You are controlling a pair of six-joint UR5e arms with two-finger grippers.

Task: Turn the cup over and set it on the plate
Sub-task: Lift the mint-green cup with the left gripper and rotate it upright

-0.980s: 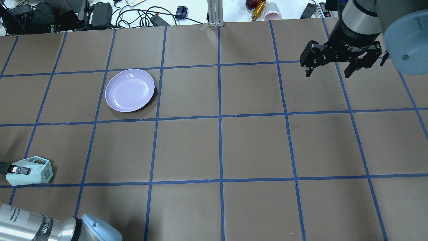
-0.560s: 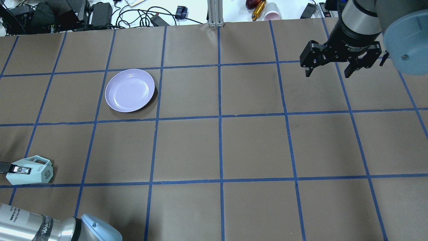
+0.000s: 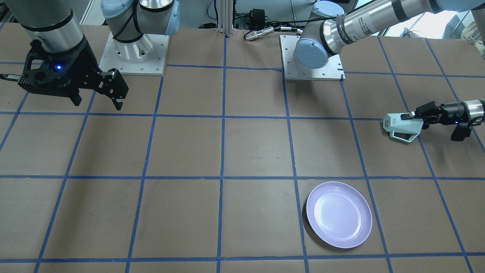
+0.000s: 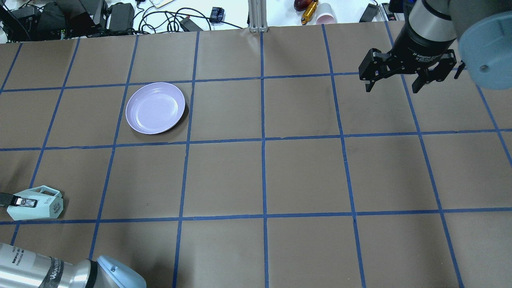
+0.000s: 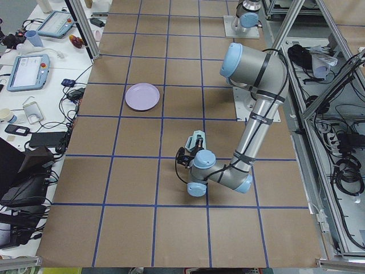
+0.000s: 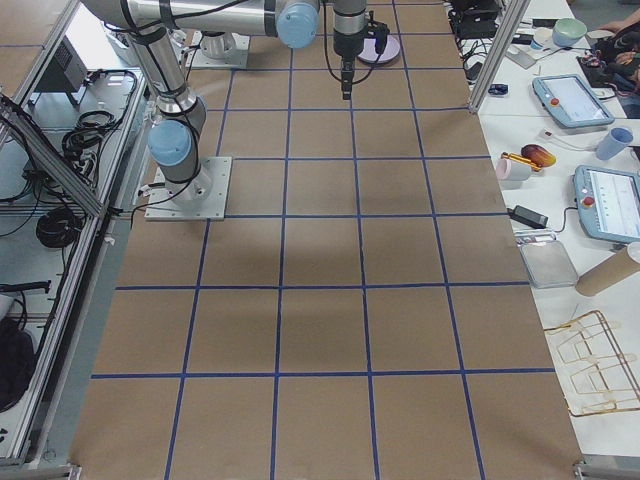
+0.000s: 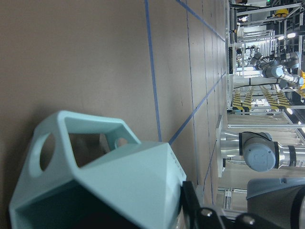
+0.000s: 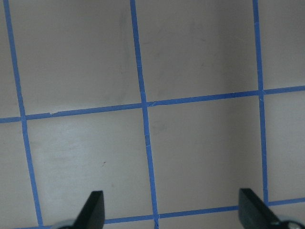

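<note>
The pale mint-green cup [image 4: 40, 205] lies on its side near the table's left edge, handle up and base toward the table's middle. It also shows in the front view [image 3: 401, 127]. My left gripper [image 4: 19, 202] is shut on its rim, seen from the front [image 3: 412, 115] as well. In the left wrist view the cup [image 7: 109, 191] fills the lower left, with table showing through its handle. The lavender plate [image 4: 155, 108] sits empty well beyond it, also in the front view [image 3: 339, 214]. My right gripper [image 4: 394, 83] hangs open and empty above the far right of the table.
Blue tape lines divide the brown table [image 4: 264, 176] into squares. Cables, adapters and a pink cup [image 4: 325, 15] lie beyond the far edge. The right wrist view shows only table between the open fingertips [image 8: 95, 207].
The cup in my left gripper has shifted very slightly. The right arm has barely moved.
</note>
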